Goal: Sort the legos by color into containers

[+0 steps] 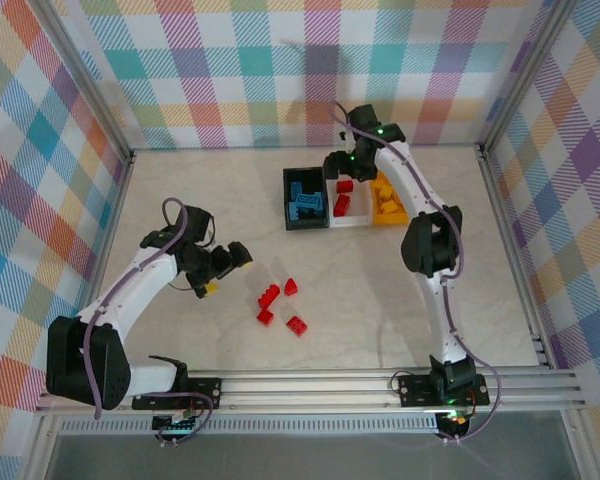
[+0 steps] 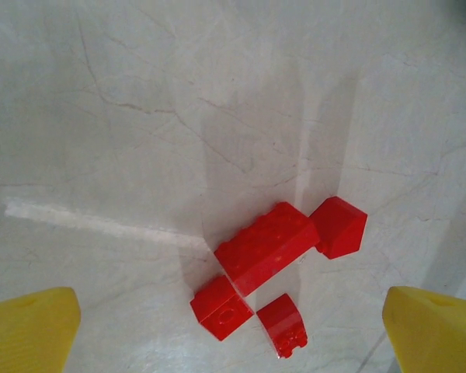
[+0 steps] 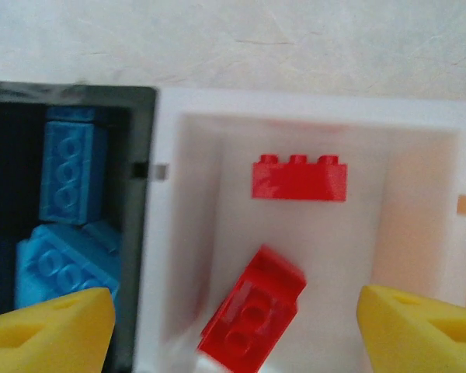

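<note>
Arms [image 1: 420, 200] extended, right gripper [image 3: 233, 330] agape over white bin [image 3: 295, 105] (brick [image 3: 252, 315] blurred, perhaps tilted), left gripper [image 2: 233, 326] agape above red legos [image 2: 268, 245].

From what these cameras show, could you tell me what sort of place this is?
Likely a robot-lab test cell: plaid walls on aluminium posts enclose a marble-patterned tabletop, with a mounting rail along its near edge.

Bright, even overhead light. Between the left yellow fingers [image 2: 31, 330], a pale glare streak crosses the cream marbled surface [image 2: 140, 93]; soft grey shadows stretch beyond the small red studded plastic bricks [image 2: 268, 245]. Between the right yellow fingers [image 3: 419, 330], themselves soft-focused, a tilted red studded brick [image 3: 252, 311] is blurred.
</note>
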